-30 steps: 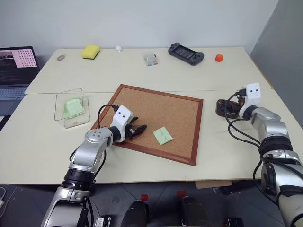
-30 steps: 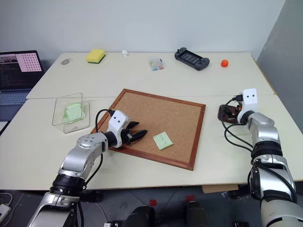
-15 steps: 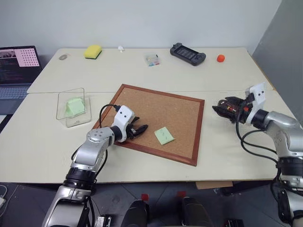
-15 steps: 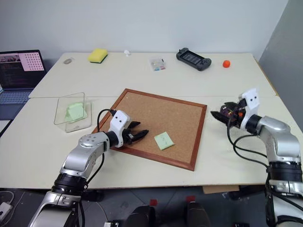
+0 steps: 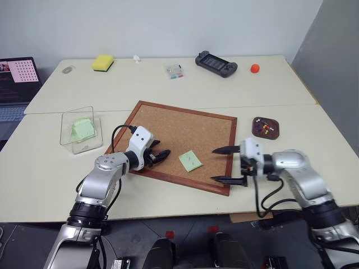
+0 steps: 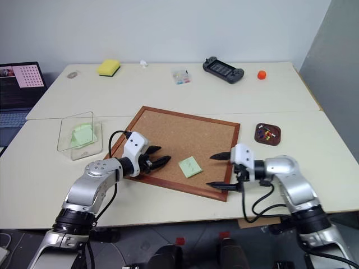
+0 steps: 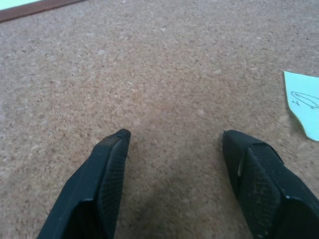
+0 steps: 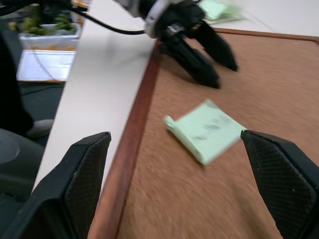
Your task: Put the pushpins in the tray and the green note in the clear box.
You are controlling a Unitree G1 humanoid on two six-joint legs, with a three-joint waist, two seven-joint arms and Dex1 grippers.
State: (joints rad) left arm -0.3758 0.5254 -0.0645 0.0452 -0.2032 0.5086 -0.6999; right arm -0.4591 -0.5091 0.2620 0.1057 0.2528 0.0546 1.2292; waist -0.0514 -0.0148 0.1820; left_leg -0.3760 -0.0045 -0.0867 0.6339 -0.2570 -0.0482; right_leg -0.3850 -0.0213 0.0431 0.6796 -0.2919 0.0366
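Since a second ago the right gripper [image 5: 224,164] has swung away from the tray [image 5: 265,127] and across to the near right corner of the corkboard [image 5: 185,129], where it now points toward the robot's left with its two fingers spread wide, one over the cork surface and one just inside the board's near edge; nothing sits between them; the left gripper [image 5: 159,154] has kept its place over the left part of the corkboard, fingers parted and empty, tips low over the cork, though whether they touch it cannot be told.

One green note [image 5: 190,161] lies flat on the corkboard, between the two grippers and apart from both; in the left wrist view its corner [image 7: 304,102] shows beside one black finger [image 7: 256,172], with a small pen mark on it; in the right wrist view the same note [image 8: 207,130] lies on the cork with one edge curled up, the left gripper [image 8: 207,57] beyond it.

The tray stands on the table to the right of the corkboard, well apart from it, with pushpins [image 5: 263,128] of mixed colours inside; the clear box [image 5: 80,129] stands to the left of the corkboard, near its left corner, and holds a second green slip [image 5: 81,128]; far behind the corkboard, along the back of the table, sit a yellow sponge [image 5: 102,62], a small clear case [image 5: 175,70], a black controller [image 5: 216,63] and an orange ball [image 5: 254,68].
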